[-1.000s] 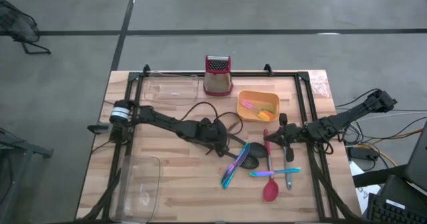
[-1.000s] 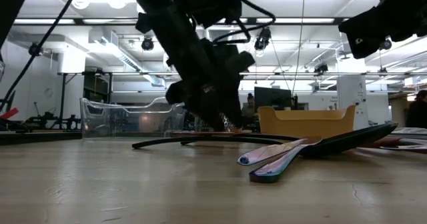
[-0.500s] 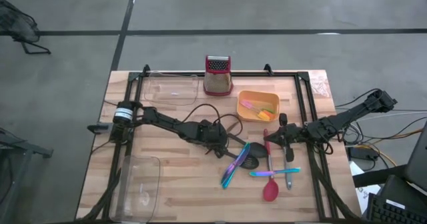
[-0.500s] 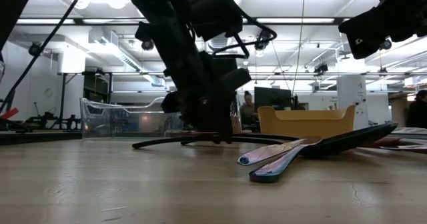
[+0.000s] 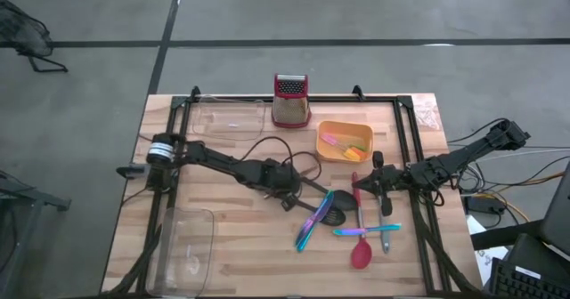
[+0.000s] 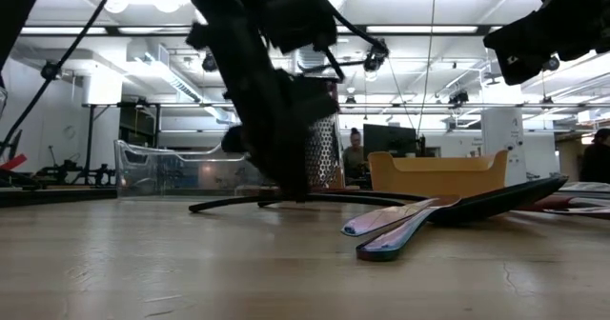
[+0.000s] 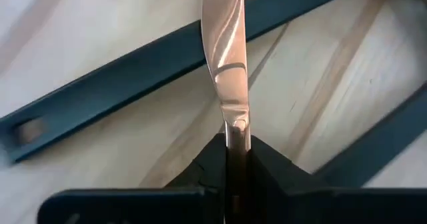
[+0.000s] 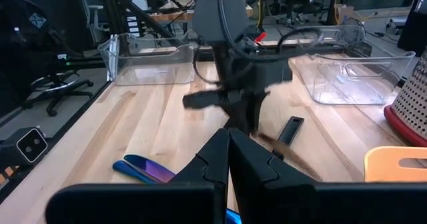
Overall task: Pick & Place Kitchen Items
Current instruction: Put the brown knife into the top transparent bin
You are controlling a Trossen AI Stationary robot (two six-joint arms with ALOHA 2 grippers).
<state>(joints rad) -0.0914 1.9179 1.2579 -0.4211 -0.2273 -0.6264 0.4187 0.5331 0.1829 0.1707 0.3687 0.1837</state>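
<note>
My left gripper [image 7: 237, 147] is at mid-table [image 5: 292, 195], shut on a shiny copper-coloured knife [image 7: 225, 64]. The knife's blade reaches away from the fingers and crosses the handle of a black spoon [image 7: 133, 71], which lies on the wood. To the right lie the multicoloured cutlery [image 5: 313, 221], a black slotted spoon [image 5: 337, 212] and a red spoon [image 5: 360, 250]. My right gripper [image 5: 361, 188] hangs shut above them, touching nothing. My left gripper pinches the knife between its two fingers at the narrow part [image 7: 237, 125] behind the blade. The fingers slant down from the table's left and lie along the knife. The blade points away from them, low over the spoon's handle; whether it rests there I cannot tell.
An orange tub [image 5: 344, 141] with small coloured cutlery stands at the back, a steel grater with a red top [image 5: 290, 101] to its left. Clear trays sit at the far left [image 5: 230, 119] and near left [image 5: 187, 246]. Black frame rails border the table.
My left gripper has tipped further down toward the table and its fingers have shut on the copper knife. The right arm has kept still.
</note>
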